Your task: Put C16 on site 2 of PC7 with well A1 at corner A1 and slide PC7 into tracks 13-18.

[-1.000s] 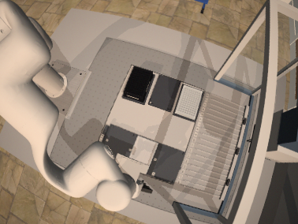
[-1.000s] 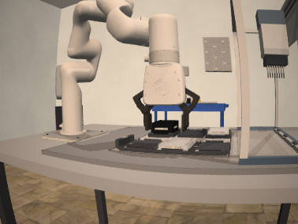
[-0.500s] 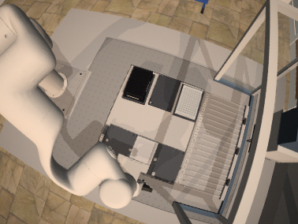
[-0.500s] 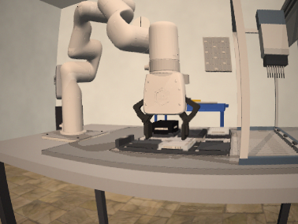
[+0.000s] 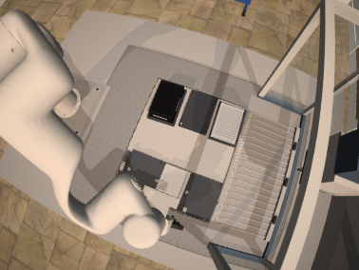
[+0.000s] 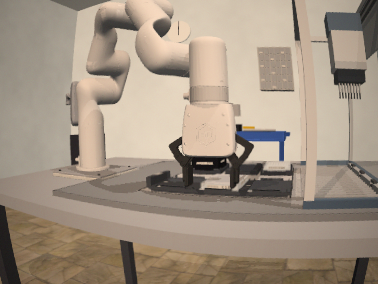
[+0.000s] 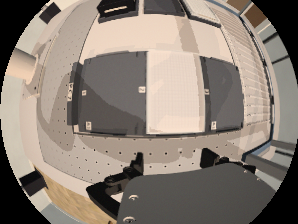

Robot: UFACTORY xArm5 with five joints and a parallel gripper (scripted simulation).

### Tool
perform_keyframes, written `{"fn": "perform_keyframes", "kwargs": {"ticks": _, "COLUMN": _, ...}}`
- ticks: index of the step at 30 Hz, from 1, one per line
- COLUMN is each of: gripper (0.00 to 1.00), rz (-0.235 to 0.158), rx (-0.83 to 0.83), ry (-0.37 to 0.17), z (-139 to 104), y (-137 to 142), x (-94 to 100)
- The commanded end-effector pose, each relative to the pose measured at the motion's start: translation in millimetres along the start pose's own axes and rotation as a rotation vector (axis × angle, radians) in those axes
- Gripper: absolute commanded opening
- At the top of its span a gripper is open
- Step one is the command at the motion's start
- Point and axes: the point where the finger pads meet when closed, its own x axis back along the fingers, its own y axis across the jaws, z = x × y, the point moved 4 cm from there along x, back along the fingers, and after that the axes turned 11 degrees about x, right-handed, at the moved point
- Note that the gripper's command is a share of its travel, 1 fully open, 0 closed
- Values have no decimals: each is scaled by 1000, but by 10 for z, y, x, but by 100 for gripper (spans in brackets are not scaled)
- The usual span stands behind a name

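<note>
The carrier PC7 (image 5: 201, 196) (image 7: 109, 92) (image 6: 267, 188) lies on the apron in front of the rails (image 5: 258, 163) (image 7: 252, 63). A white plate, C16 (image 5: 173, 181) (image 7: 174, 92), lies flat on its middle site. The sites on either side of it are bare. My gripper (image 6: 210, 181) (image 7: 173, 160) is open and empty. It hangs low, beside the carrier's long side next to the middle site; in the overhead view the arm hides most of it. The black block C51 (image 5: 166, 101) (image 7: 120, 3) and the white plate C15 (image 5: 228, 123) sit in their nests. The nest S2 (image 5: 198, 111) between them is empty.
The instrument's frame posts (image 5: 328, 95) (image 6: 307, 100) stand at the right by the rails. A pipetting head (image 6: 347, 47) hangs above the rails. The arm's base (image 6: 90, 150) stands at the left of the deck.
</note>
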Motion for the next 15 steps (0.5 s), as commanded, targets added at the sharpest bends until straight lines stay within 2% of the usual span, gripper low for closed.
{"fn": "perform_keyframes", "kwargs": {"ticks": 1, "gripper": 100, "rz": -4, "rx": 0, "ry": -3, "z": -10, "y": 13, "x": -6}}
{"fn": "perform_keyframes", "kwargs": {"ticks": 15, "gripper": 100, "rz": -4, "rx": 0, "ry": -3, "z": -10, "y": 13, "x": -46}}
